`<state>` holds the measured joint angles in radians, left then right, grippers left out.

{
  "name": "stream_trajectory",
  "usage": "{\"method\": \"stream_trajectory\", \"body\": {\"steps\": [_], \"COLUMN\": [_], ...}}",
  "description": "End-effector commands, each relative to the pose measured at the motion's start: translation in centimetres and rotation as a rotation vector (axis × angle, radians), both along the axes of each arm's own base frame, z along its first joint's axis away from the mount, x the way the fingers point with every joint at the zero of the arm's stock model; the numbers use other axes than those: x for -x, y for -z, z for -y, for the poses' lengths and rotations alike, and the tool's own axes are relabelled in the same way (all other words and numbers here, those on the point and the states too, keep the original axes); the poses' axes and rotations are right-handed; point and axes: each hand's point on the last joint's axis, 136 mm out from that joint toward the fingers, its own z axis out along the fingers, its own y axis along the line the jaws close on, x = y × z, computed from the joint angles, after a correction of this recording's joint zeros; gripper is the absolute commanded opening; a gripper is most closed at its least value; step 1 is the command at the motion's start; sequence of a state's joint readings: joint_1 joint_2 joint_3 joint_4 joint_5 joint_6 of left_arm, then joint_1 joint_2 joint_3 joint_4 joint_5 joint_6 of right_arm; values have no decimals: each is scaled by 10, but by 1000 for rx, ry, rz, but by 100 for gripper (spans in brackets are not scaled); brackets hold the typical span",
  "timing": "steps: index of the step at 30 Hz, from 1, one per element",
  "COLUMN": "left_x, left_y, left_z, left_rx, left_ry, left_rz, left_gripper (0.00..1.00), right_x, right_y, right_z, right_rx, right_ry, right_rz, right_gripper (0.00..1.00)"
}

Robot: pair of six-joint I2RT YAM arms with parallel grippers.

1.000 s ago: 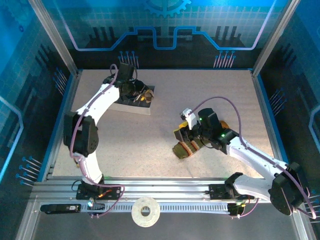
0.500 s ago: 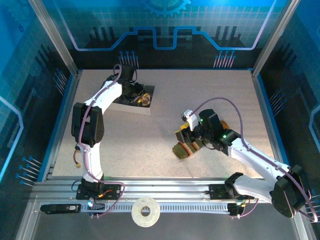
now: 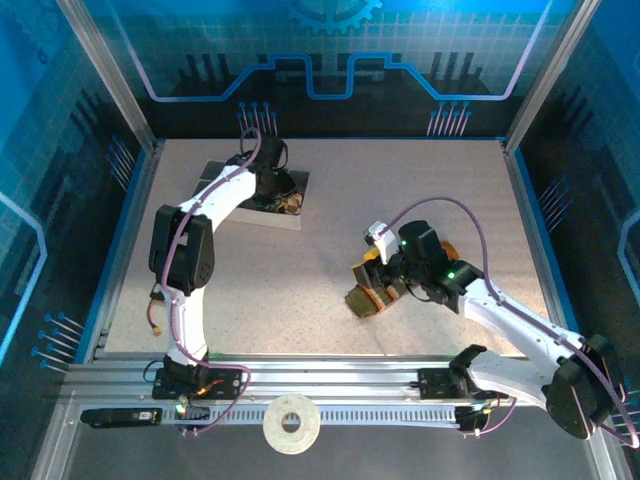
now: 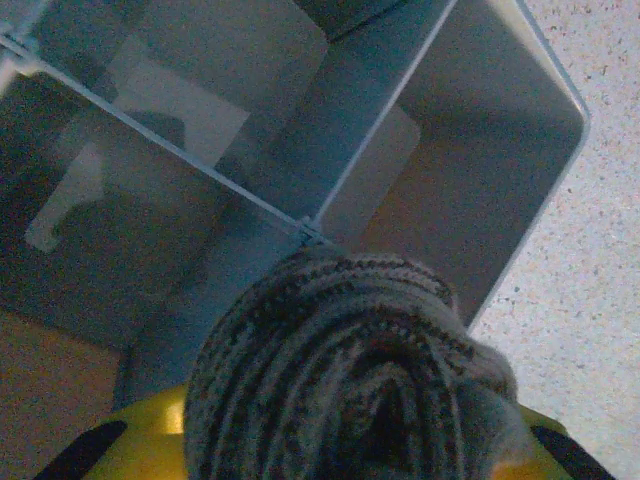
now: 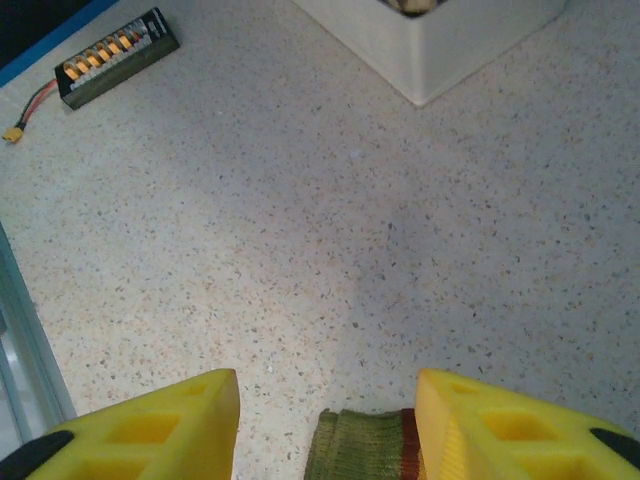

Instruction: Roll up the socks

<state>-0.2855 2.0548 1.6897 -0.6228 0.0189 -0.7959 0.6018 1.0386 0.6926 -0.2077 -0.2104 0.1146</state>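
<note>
Right pincer [image 5: 325, 400] open above green sock [image 5: 360, 447]

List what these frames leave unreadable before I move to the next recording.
- Left wrist: the checkered sock roll covers the pads of the left gripper, so their contact is hidden.
- Right wrist: the green sock is cut off by the bottom edge, between the fingers of the right gripper; how far it is rolled is unclear.
- Top external: the left arm covers much of the tray; its contents are too small.
</note>
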Motion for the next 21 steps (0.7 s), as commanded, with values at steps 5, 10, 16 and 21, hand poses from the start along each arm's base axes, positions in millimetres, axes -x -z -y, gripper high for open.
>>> {"method": "stream_trajectory", "body": {"steps": [5,10,16,21], "left_x": [-1,-5,-4,4], "left_y": [16,13,16,25], "left_z": [-14,-15,-9,-2], "left_rx": [-171,-241,-277,-337], "left_ry": [-31,-23,-4,35], "left_rz": [58,100,117,117], "left_gripper": [4,4,5,11], "right_x": [3,2,3,4], "right_y": [-80,-107,-115,-114], "right_z": [3,9,11,12], "right_rx": [-141,-167,-166,-163], "right_ry": [29,59,65,72], "right_rz": [304,372,386,381], "right_gripper": [63,68,69,69]}}
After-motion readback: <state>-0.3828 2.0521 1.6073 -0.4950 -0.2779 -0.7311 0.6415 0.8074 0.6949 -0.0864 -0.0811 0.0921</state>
